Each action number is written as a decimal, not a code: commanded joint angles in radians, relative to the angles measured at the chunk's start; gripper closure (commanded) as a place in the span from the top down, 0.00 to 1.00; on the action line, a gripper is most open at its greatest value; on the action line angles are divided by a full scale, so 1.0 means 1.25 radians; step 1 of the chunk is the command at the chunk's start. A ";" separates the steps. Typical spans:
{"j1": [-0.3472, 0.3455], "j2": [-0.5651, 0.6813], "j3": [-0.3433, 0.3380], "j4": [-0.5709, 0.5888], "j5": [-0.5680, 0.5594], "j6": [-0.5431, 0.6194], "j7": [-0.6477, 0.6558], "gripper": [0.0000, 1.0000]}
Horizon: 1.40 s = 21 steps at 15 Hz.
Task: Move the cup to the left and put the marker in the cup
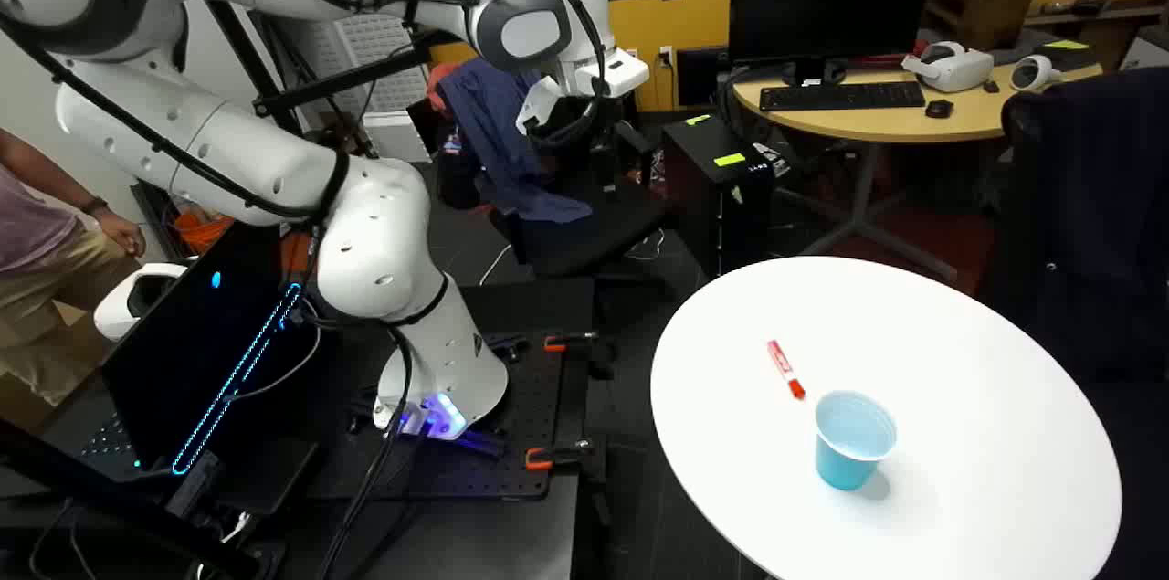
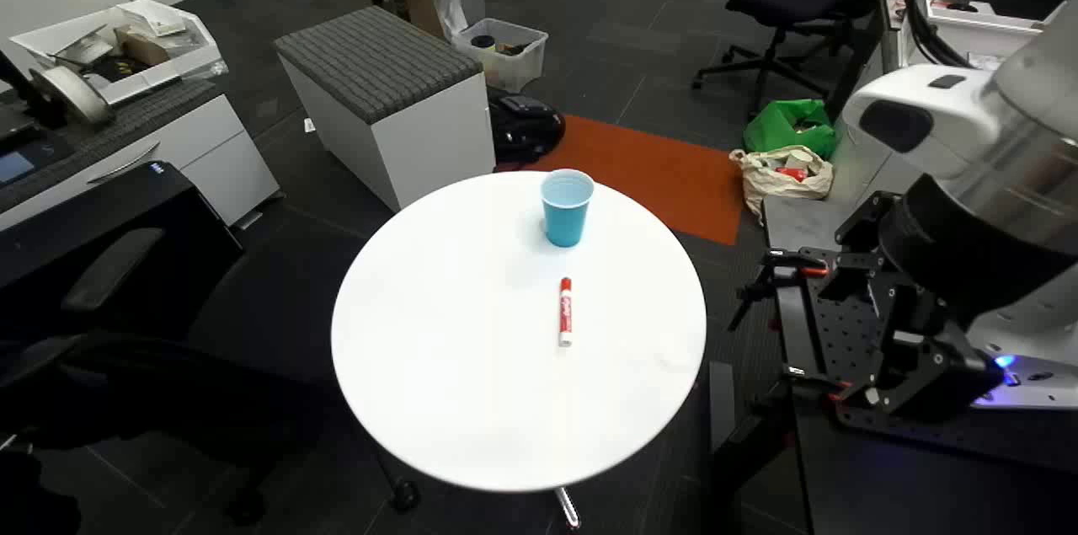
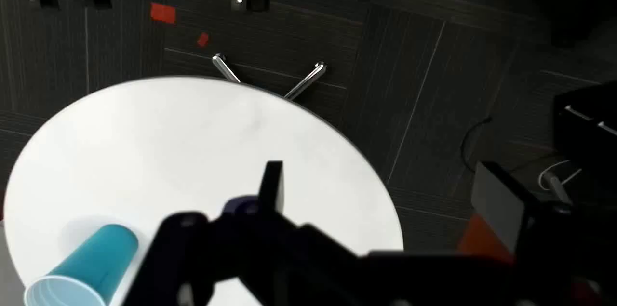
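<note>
In an exterior view you look down past the arm (image 1: 374, 242) toward a monitor (image 1: 831, 5); in an exterior view, obliquely down onto the round table (image 2: 446, 350), centred. Your wrist view faces steeply down, gripper (image 3: 385, 195) near the lens. All three share table and cup (image 1: 845, 463).

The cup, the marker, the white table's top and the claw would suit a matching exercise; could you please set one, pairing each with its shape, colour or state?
Column one
1. cup
2. marker
3. tabletop
4. claw

Column two
a. red and white, lying flat
b. open, holding nothing
c. blue, upright
d. round

Right pairs: 1-c; 2-a; 3-d; 4-b
</note>
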State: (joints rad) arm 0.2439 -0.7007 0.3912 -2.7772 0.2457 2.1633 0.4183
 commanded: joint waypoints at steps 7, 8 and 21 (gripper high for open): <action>0.009 0.002 -0.009 0.001 -0.008 -0.001 0.005 1.00; 0.009 0.002 -0.009 0.001 -0.008 -0.001 0.005 1.00; -0.084 -0.012 -0.026 0.014 -0.128 0.071 0.021 1.00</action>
State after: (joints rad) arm 0.1873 -0.7053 0.3805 -2.7693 0.1335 2.2218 0.4206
